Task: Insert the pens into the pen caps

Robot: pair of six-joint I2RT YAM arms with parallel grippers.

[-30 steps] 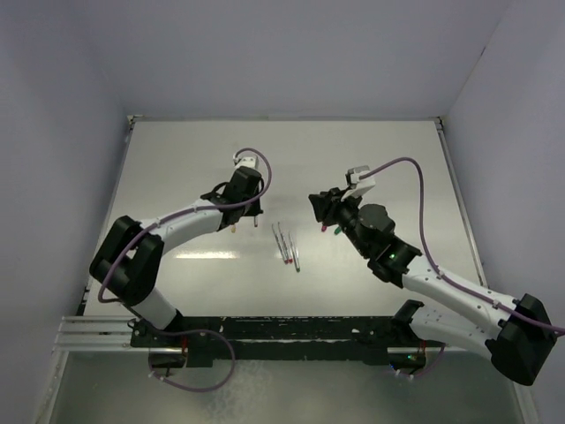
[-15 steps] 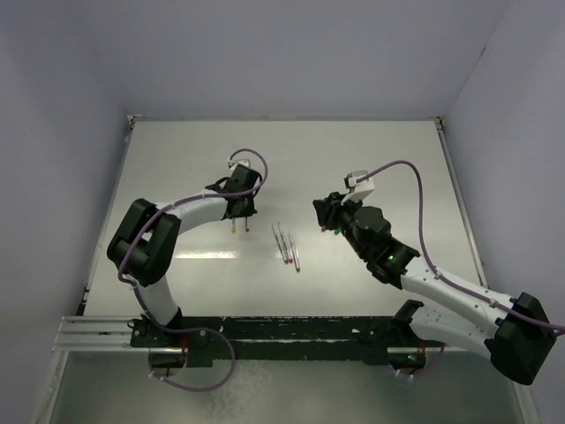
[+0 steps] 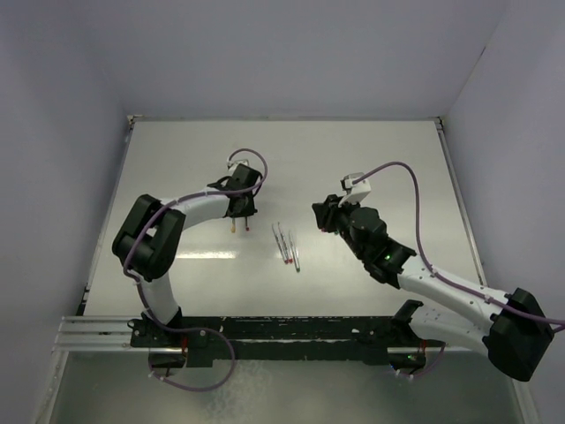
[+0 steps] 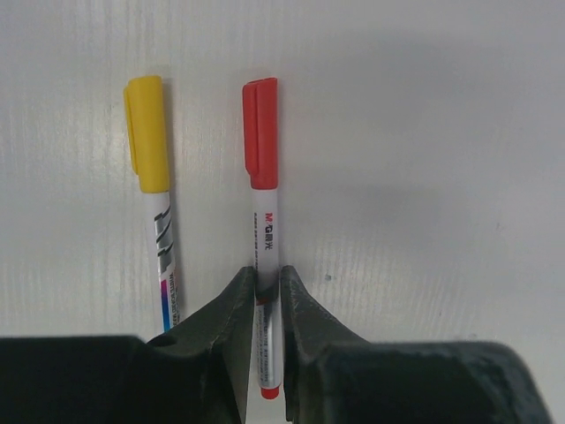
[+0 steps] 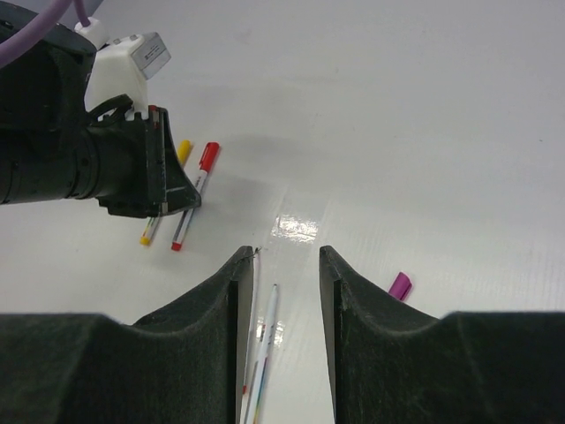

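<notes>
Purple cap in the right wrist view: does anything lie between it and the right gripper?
Nothing visible. Only bare table separates the open right gripper from the purple cap; the uncapped pens lie on the table, away from its fingers.

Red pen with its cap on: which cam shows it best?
Left wrist: the red pen fills the frame, cap on, its barrel between the fingers of the left gripper. Right wrist shows it small, at that gripper's tip. Top external shows at most a speck under the gripper.

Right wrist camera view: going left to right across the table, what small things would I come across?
yellow-capped pen → red-capped pen → uncapped pens at bottom centre → purple cap
</notes>
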